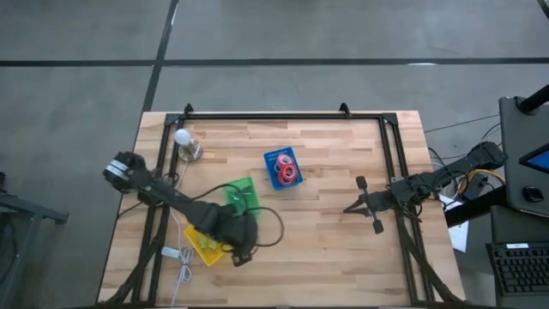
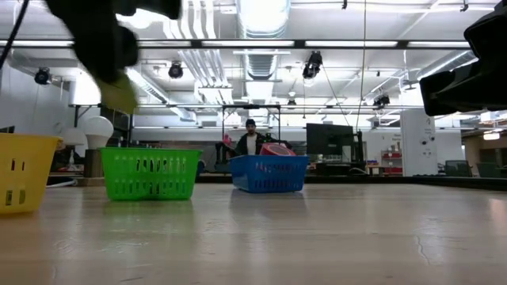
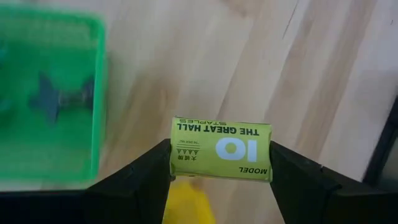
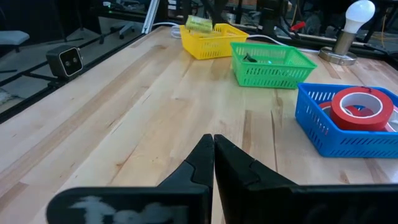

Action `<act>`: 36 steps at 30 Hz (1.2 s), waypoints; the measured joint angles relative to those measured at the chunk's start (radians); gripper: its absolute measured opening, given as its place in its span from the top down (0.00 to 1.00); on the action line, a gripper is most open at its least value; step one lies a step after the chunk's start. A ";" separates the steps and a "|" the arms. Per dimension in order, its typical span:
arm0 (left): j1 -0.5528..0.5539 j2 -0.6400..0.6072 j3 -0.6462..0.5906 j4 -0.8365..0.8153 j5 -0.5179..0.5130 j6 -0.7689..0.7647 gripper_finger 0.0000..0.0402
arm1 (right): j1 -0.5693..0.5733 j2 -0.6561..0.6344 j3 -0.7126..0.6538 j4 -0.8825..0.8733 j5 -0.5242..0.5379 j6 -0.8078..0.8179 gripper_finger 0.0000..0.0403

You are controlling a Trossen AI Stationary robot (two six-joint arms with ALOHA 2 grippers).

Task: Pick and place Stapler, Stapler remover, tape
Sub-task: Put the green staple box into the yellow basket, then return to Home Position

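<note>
My left gripper (image 3: 221,163) is clamped on a small yellow-green staples box (image 3: 221,148) (print reads "THE GREAT HALL", "10", "MODEL"), one finger on each short end. Box is off the table, just right of the yellow bin (image 1: 206,246) at the front-left; in the right wrist view the box (image 4: 199,24) appears just over that bin's rim (image 4: 214,38). A bit of yellow shows under the box in my left wrist cam.

Green bin (image 1: 241,197) sits just beside the yellow one, twd table center. Something dark lies in it (image 3: 62,98), blurred, can't tell what it is.

Blue bin (image 1: 283,168) is further back, near center, apart from the green one. Tape (image 4: 362,107) is in it: red rolls w/ pale cores, top one clear in the right wrist view.

My right gripper (image 4: 213,149) waits over bare table (image 4: 124,118) on the right side, fingers pressed together, holding nothing.

A lamp w/ white bulb (image 1: 183,140) stands at back-left of the table. A person (image 2: 250,139) shows far off in the room in the low view.
</note>
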 joint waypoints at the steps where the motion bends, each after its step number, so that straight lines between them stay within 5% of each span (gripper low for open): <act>1: -0.019 -0.015 -0.008 -0.015 -0.006 -0.038 0.41 | 0.000 0.000 0.000 0.000 0.000 0.000 0.98; 11: -0.213 -0.106 -0.152 -0.097 -0.033 -0.421 0.41 | 0.000 0.000 0.000 0.000 0.000 0.000 0.98; 18: -0.234 -0.132 -0.244 -0.103 -0.077 -0.564 0.39 | 0.000 0.000 0.000 0.000 0.000 0.000 0.98; 29: -0.218 -0.132 -0.285 -0.133 -0.082 -0.561 0.19 | 0.000 0.000 0.000 0.000 0.000 0.000 0.98; 36: -0.161 -0.133 -0.266 -0.136 -0.189 -0.413 0.21 | 0.000 0.000 0.000 0.000 0.000 0.000 0.98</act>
